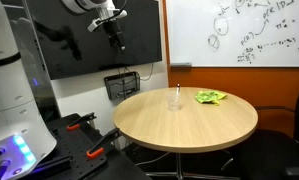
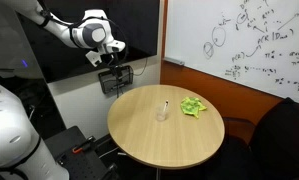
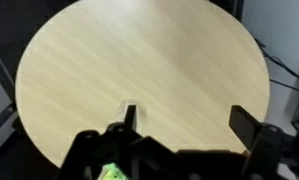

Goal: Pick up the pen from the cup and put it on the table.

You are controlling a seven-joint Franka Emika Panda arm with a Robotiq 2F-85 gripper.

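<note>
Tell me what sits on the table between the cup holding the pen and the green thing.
Nothing. Both exterior views show only bare tabletop between the cup and the green crumpled item, which lie apart.

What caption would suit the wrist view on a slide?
Open end effector hovers above a round wooden table, a green object at the bottom edge.

A green crumpled object [image 1: 210, 97] is lying well below the gripper [image 1: 116, 42]. A whiteboard [image 1: 239, 30] is hanging level with the gripper.
</note>
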